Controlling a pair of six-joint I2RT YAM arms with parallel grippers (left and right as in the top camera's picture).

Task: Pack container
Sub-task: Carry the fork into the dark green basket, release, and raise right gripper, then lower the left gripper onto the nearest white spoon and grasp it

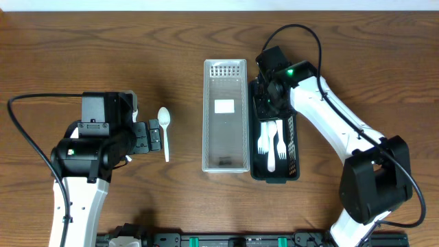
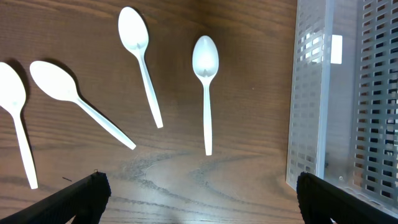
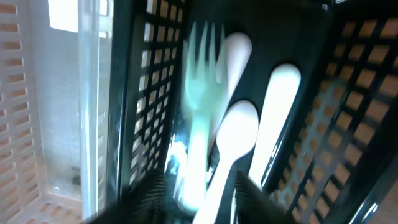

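**While the right claw works in the black bin, spoons wait on the table**

As the overhead camera shows, a clear bin [image 1: 205,116] sits mid-table, looking empty apart from a pale label. A black bin [image 1: 274,177] lies just beside it at 3 o'clock. White forks [image 1: 280,145] lie lengthwise in the black bin. The right claw [image 1: 267,96] reaches down into that bin's 12 o'clock end. Its wrist picture is blurred. A fork [image 3: 199,93] and a spoon handle lie between its fingers, which are opening to let go.

At 9 o'clock from the clear bin, the left claw [image 1: 152,136] hovers with its fingers spread wide and nothing in them. A spoon [image 1: 164,130] lies on the table [image 1: 82,41] just beside its tip. In the left wrist view that spoon points its bowl to 12 o'clock, and three other spoons [image 2: 140,62] lie toward 9 o'clock.

The step in hand is probably laying cutlery in the black bin. To do it well, keep the pieces parallel to the forks and release them low. Then lift straight up so the fingers clear the mesh walls. For the next spoon, centre the left claw across the handle. Thin plastic lying flat on wood is likely to slip.
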